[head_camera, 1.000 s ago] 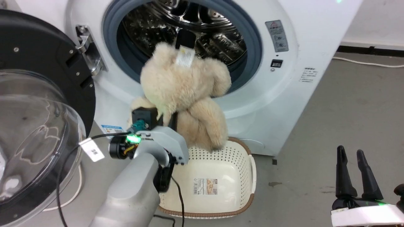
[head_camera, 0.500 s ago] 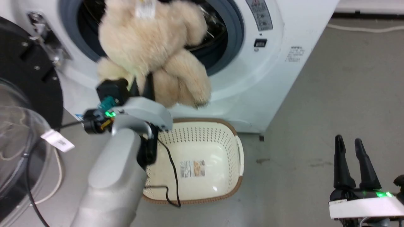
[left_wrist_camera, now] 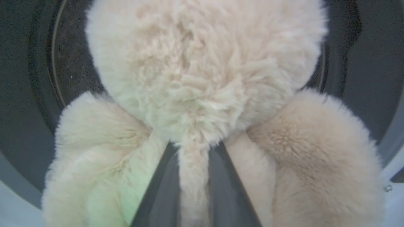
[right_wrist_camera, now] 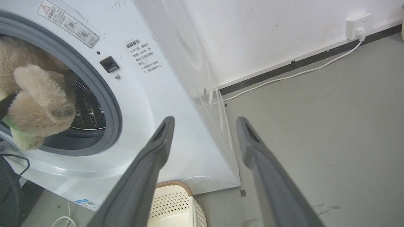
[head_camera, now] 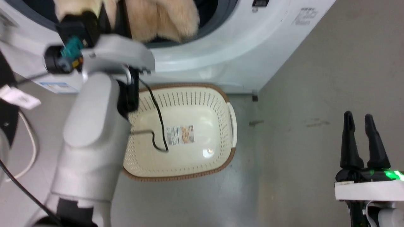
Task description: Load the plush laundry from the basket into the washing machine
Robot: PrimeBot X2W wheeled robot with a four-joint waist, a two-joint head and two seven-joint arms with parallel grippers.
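Note:
The cream-beige plush laundry (head_camera: 157,19) hangs at the mouth of the white washing machine (head_camera: 221,47), its limbs over the grey gasket. My left gripper (left_wrist_camera: 195,148) is shut on a strip of its fur, with the dark drum behind it. From the right wrist, the plush laundry (right_wrist_camera: 34,101) sits inside the porthole of the washing machine (right_wrist_camera: 157,94). The basket (head_camera: 189,97) stands on the floor below the porthole, with only its label inside. My right gripper (head_camera: 358,118) is open and holds nothing, low at the right, well away from the basket; its fingers are spread in its own view (right_wrist_camera: 205,121).
A black cable (head_camera: 157,119) from my left arm droops into the basket. The black door edge (head_camera: 6,119) and a white floor cable (head_camera: 30,148) lie at the left. Bare grey floor (head_camera: 315,78) spreads to the right. A wall socket (right_wrist_camera: 358,23) with a white cord sits behind.
The head camera has tilted down. My left gripper has carried the plush from above the basket up and forward into the porthole. The right gripper has moved a little lower.

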